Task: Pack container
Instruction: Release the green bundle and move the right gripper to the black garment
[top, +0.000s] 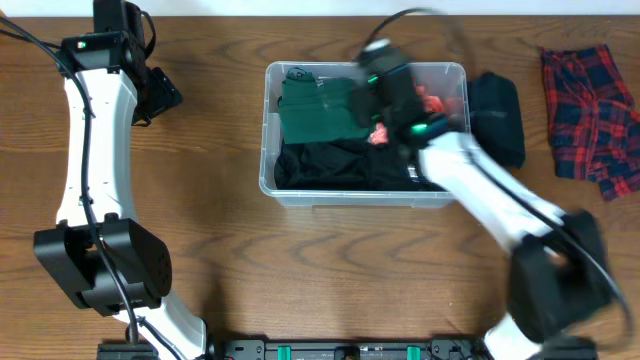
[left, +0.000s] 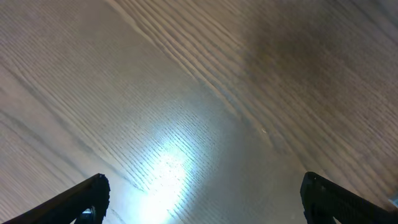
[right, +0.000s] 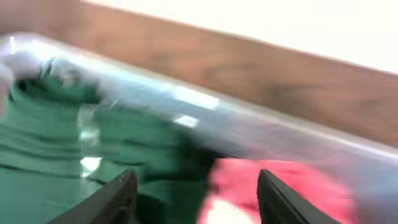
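1. The container (top: 268, 150), a clear plastic bin, sits mid-counter (top: 220, 250), between the two arms.
2. Its near half is filled with black cloth (top: 330, 165).
3. Folded green cloth (top: 315, 108) lies in the far left corner and a red cloth (top: 432, 103) in the far right.
4. The right claw (right: 199, 199) hangs over the bin's far side, its fingers apart above the green and red cloths; the view is blurred.
5. A black pouch (top: 498, 118) lies just right of the bin, and a plaid cloth (top: 592, 120) lies farther right.
6. The left claw (left: 205, 199) stands wide over bare wood, far left.
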